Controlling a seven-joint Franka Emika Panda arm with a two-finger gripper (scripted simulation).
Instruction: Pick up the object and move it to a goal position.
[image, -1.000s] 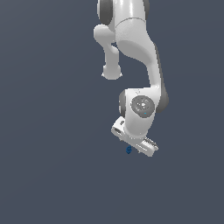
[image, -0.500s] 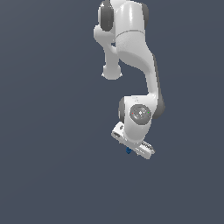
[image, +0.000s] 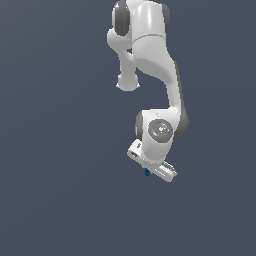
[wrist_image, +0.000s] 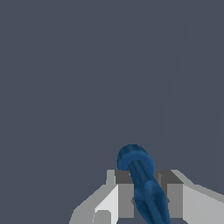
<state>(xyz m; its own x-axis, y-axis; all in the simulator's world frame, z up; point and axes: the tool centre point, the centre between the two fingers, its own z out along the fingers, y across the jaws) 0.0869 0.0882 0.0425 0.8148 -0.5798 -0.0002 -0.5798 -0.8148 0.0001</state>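
Since the earlier frame we have barely moved; our pincer (wrist_image: 142, 199) grips the blue object (wrist_image: 142, 183), goal unseen.

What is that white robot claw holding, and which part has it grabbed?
The gripper pinches a dark blue rod-like object along its shaft; the rounded end sticks out beyond the fingers.

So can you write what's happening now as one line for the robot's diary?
arm: one Franka | gripper: shut on object | object: blue, between the fingers | goal: no marker seen
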